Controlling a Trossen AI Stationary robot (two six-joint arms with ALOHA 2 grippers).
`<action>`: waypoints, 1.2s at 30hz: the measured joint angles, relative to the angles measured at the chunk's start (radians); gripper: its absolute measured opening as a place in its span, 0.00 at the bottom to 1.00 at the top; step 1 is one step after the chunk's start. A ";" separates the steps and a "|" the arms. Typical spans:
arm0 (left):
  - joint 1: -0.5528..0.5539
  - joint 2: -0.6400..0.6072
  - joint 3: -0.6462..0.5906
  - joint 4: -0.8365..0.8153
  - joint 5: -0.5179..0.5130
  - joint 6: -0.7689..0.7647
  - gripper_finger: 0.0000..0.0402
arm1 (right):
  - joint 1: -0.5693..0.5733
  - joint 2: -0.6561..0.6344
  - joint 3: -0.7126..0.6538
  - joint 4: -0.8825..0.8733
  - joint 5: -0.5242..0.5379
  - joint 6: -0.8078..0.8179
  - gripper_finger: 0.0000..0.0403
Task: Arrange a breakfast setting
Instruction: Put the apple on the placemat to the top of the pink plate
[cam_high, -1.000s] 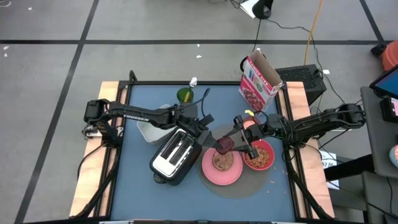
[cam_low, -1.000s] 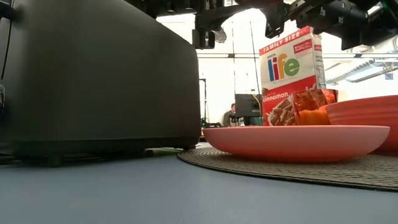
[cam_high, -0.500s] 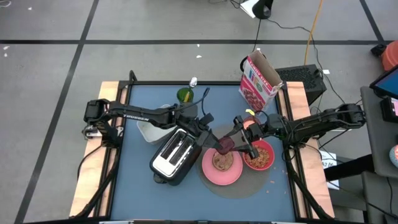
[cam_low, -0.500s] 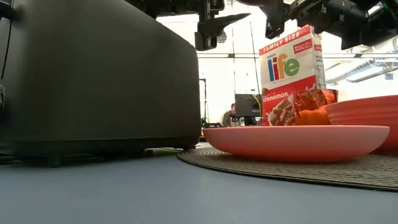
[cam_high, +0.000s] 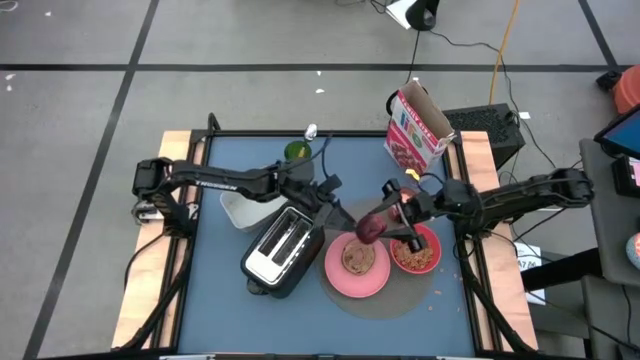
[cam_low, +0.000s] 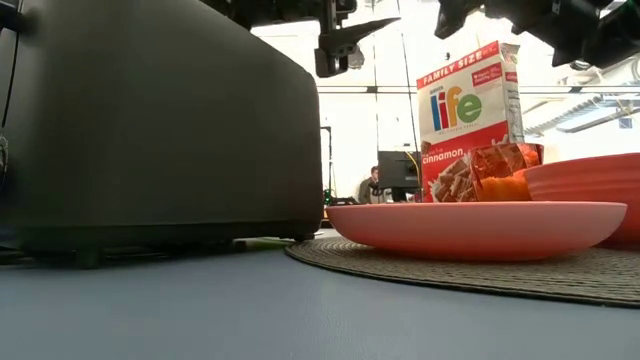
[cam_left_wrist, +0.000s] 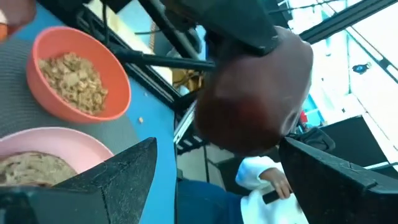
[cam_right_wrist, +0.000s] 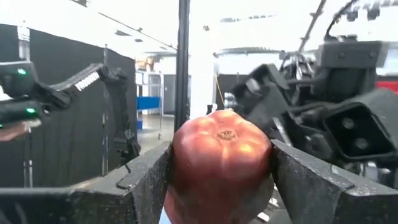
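My right gripper (cam_high: 382, 222) is shut on the dark red fruit (cam_high: 368, 230), above the far edge of the pink plate (cam_high: 340, 282). The plate holds the round browned bread (cam_high: 358, 258). The red bowl (cam_high: 415, 252), with cereal in it, stands to the plate's right. Both rest on a round woven mat (cam_high: 400, 292). My left gripper (cam_high: 335, 198) is open and empty just left of the fruit, and in the left wrist view its fingers (cam_left_wrist: 124, 174) stand apart below the fruit (cam_left_wrist: 255, 106). The pink cup (cam_high: 404, 196) shows partly behind my right gripper. I cannot make out the spoon. My right gripper pinches the fruit's two opposite sides (cam_right_wrist: 180, 162) between its two fingers (cam_right_wrist: 298, 180). The fruit's dimpled end (cam_right_wrist: 224, 134) faces the wrist camera. The fingers come from the table's right. The fruit is lifted clear, above the plate.
The silver-and-black toaster (cam_high: 282, 245) stands left of the plate, close under my left arm. A white container (cam_high: 238, 210) is behind it, and a green object (cam_high: 297, 152) is at the far edge. An open cereal box (cam_high: 415, 130) stands at the far right.
My right gripper has risen and turned about its wrist with the fruit, which has shifted slightly toward the table's right. My left gripper has opened wider beside the fruit.
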 joint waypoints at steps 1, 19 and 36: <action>0.002 -0.004 0.000 0.000 -0.004 0.001 0.85 | 0.000 -0.010 0.000 0.000 -0.004 0.000 0.63; 0.057 -0.012 -0.001 0.007 -0.013 0.216 0.85 | 0.000 -0.160 0.000 -0.007 0.087 -0.013 0.63; -0.004 -0.012 0.000 0.187 -0.411 0.766 0.85 | 0.000 -0.196 0.000 0.110 0.372 -0.039 0.63</action>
